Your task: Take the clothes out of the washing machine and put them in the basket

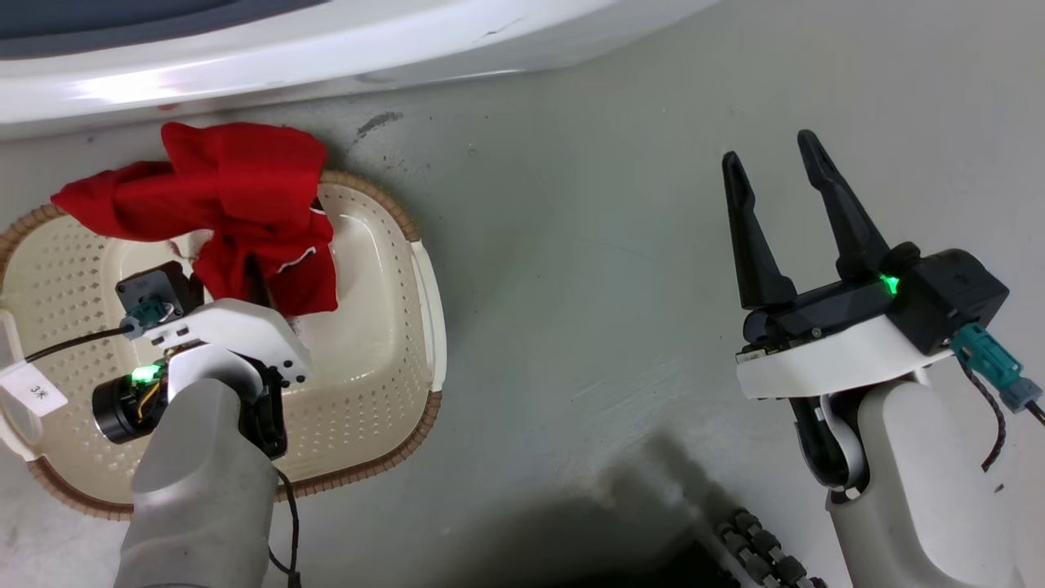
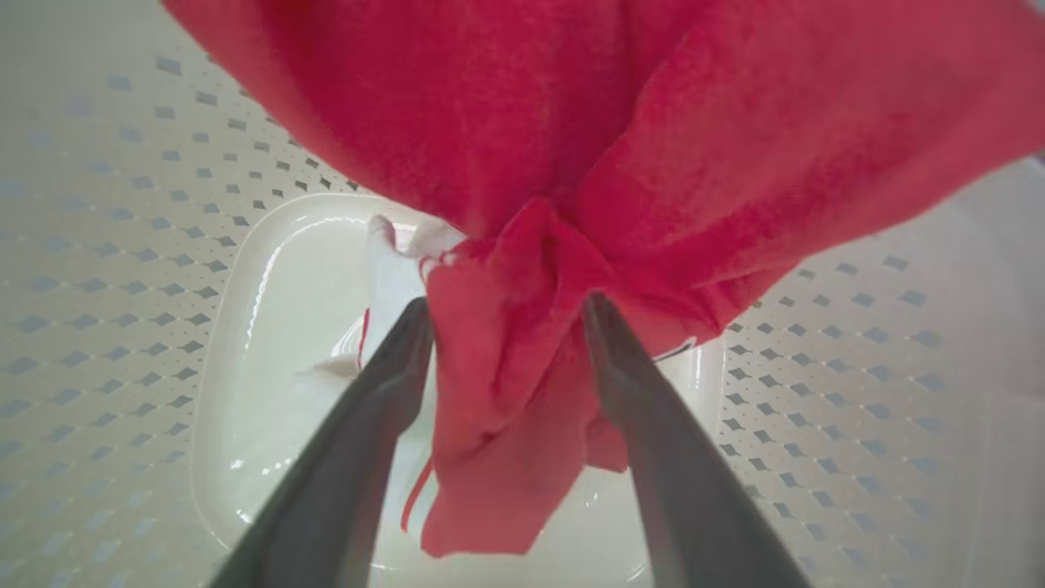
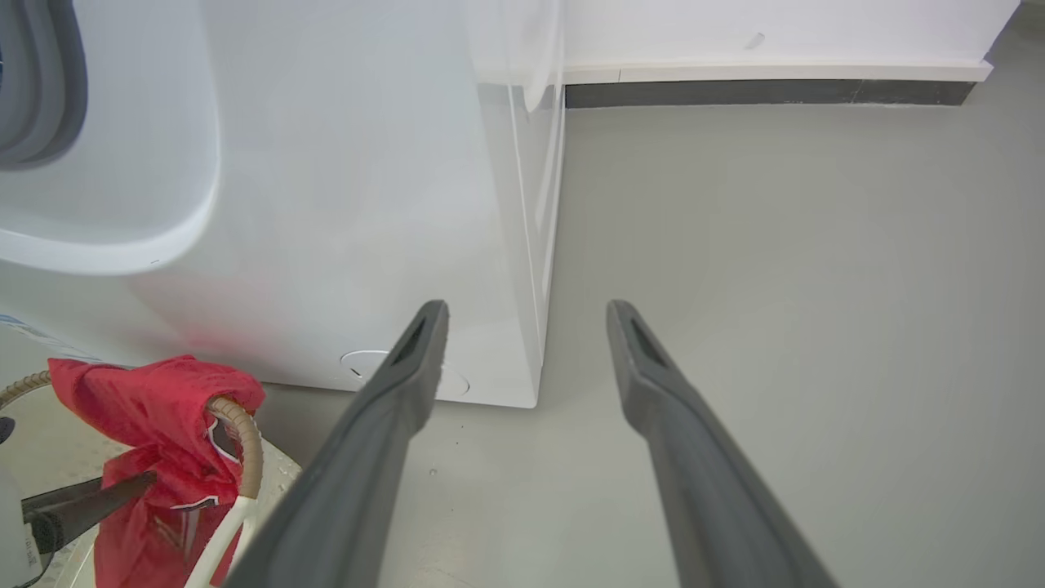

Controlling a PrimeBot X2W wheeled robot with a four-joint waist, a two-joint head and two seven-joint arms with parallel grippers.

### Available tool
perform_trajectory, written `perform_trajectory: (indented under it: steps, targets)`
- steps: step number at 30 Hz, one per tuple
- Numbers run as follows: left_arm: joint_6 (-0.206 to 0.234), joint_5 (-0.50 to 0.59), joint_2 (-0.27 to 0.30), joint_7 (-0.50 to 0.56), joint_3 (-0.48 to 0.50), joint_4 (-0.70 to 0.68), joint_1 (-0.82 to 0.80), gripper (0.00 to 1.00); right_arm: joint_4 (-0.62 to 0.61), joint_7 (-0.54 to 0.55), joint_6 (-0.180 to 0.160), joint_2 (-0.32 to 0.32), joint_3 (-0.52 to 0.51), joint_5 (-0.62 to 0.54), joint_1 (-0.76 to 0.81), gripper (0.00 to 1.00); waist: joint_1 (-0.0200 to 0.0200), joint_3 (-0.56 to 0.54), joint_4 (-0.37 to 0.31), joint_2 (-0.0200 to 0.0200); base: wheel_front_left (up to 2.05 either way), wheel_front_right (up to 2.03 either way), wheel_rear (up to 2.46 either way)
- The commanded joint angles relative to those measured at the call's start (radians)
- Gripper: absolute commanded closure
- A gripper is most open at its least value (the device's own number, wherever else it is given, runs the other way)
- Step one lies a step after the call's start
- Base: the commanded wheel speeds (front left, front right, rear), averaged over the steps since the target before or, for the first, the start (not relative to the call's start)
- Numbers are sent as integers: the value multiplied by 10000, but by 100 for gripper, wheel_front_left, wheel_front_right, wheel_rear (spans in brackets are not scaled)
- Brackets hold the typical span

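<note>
A: One red garment [image 1: 237,204], soft, crumpled, white trim. It's draped over the far rim of the basket [image 1: 384,384], long axis hanging down inside.
B: Basket?
A: One. Cream perforated plastic, brown woven rim, beside the smooth white washing machine [image 3: 326,204].
B: Grippers?
A: L gripper [image 2: 502,306] spread wide, cloth bunched betw. its fingers. R gripper [image 1: 769,151] wide open, empty, over the floor [image 1: 571,245].

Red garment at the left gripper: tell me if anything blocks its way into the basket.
Nothing visible does. The red garment sits between the fingers of the left gripper, already over the basket; part drapes over its far rim.
</note>
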Motion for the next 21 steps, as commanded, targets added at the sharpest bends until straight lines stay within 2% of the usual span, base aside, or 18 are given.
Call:
perform_trajectory:
  steps: [1, 7, 8, 16, 21]
  targets:
    - [-70, 49, -18, -27, 85, -36, 52, 0, 33, -27, -7, 14, -46, -77, -211, 0, -3, -335, 113, 0, 0, 0, 0]
    - [-450, 266, -407, -25, 191, -701, 1045, 0, 166, -25, -7, 13, -294, -337, 154, 0, -3, -1918, 497, 0, 0, 0, 0]
    - [-450, 266, -407, -25, 191, -701, 1045, 0, 166, -25, -7, 13, -294, -337, 154, 0, -3, -1918, 497, 0, 0, 0, 0]
    - [-805, 956, -857, -25, 77, -2228, 2890, 0, 323, -25, -7, 7, -743, -809, 1058, 0, -3, -4326, 1040, 0, 0, 0, 0]
    - [-884, 1367, -948, -25, -131, -3524, 3888, 0, 315, -27, -7, 8, -1074, -997, 1639, 0, -3, -5324, 1270, 0, 0, 0, 0]
